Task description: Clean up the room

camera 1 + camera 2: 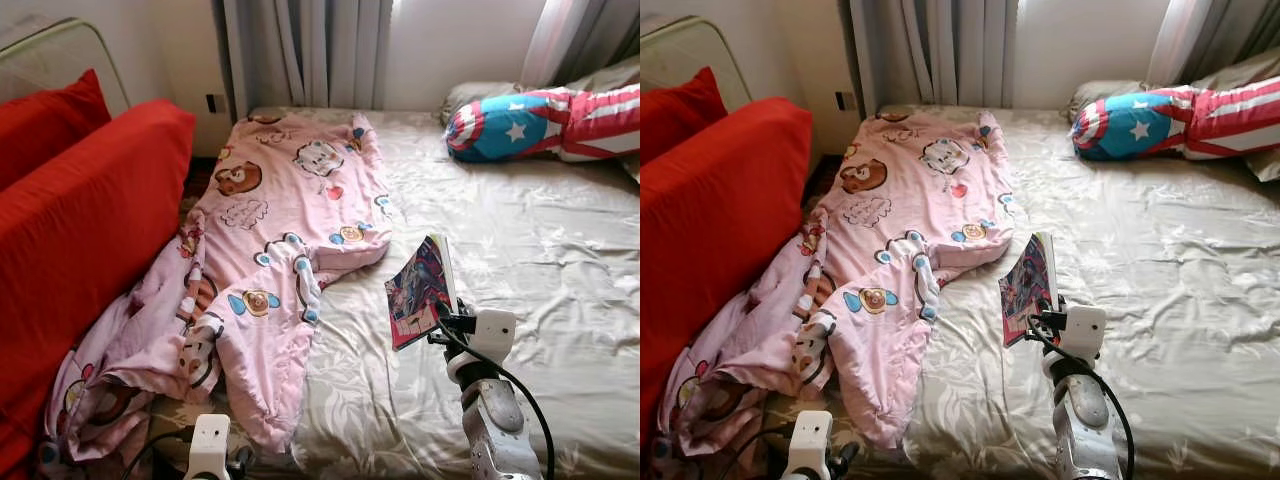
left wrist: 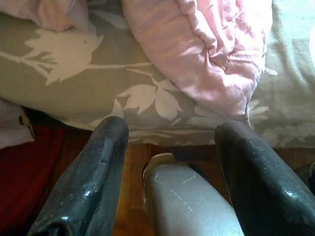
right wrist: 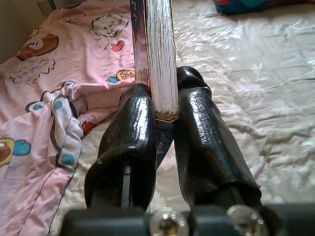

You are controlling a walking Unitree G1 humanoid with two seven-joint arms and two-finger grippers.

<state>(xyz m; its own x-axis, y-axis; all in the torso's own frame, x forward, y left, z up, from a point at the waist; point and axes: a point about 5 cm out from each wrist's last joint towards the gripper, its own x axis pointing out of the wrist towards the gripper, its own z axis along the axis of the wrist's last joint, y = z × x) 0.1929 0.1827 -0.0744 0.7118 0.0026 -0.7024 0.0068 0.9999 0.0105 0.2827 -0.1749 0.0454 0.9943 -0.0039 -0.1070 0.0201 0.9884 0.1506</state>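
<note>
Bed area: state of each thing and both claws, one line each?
Book: upright, clamped in the right claw, off the sheet.
Blanket: crumpled, trailing off the bed edge.
Pillow: lying at the bed's far end.
Curtains: parted.
Left claw: open, empty, low by the bed edge.

Glossy paper-covered book (image 3: 153, 54), matt page edges, clamped between smooth, shiny black jaws of the right gripper (image 3: 165, 115). Soft pink printed cloth quilt (image 1: 270, 250) beside them; creased satin-sheen bedsheet (image 1: 540, 260) beyond; red matt fabric cushion (image 1: 80, 220).
</note>
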